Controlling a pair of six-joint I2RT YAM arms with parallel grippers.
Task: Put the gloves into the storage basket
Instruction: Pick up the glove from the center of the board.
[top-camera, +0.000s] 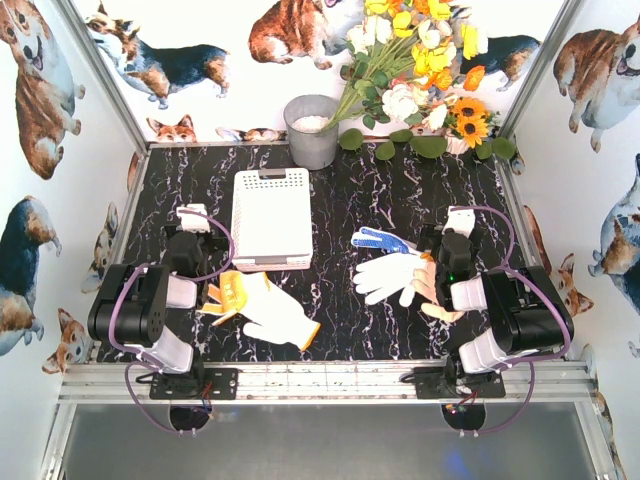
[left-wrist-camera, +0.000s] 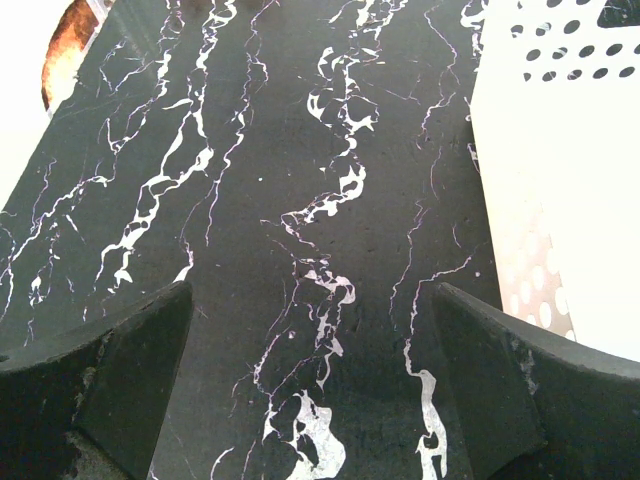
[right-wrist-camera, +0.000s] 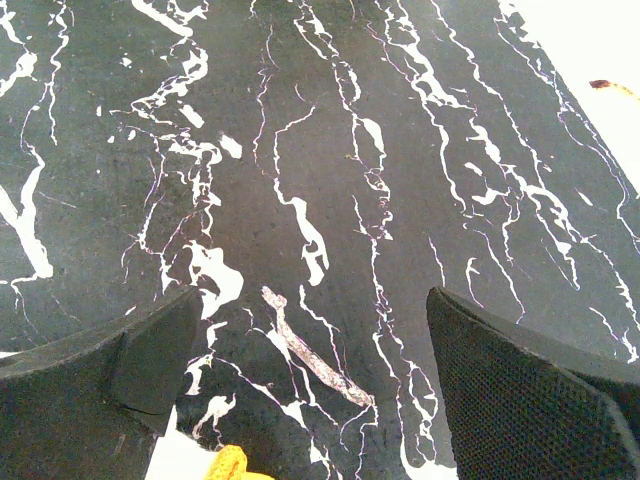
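Black marble with white veins covers the bench (top-camera: 400, 200), and the white storage basket (top-camera: 272, 218) sits on it left of centre, toward the far side. None of the gloves is in it. A white knit glove (top-camera: 278, 316) with an orange cuff lies near the front edge, just nearer than the basket, touching a yellow-palmed glove (top-camera: 228, 294) on its left. Right of centre, a blue-dotted glove (top-camera: 383, 240) lies beside a white glove (top-camera: 392, 276) spread flat, and a beige scrap (top-camera: 442, 313) just nearer may be another glove, though most of it is hidden.

The left end effector (left-wrist-camera: 310, 300) has its fingers spread wide over bare marble, holding nothing, with the basket's perforated wall just to its right. The right end effector (right-wrist-camera: 315, 300) is likewise spread wide and holds nothing. At the bottom of its wrist view a small yellow tip (right-wrist-camera: 232, 464) pokes in.

A grey metal bucket (top-camera: 312, 130) and a bunch of flowers (top-camera: 420, 60) stand at the far edge.
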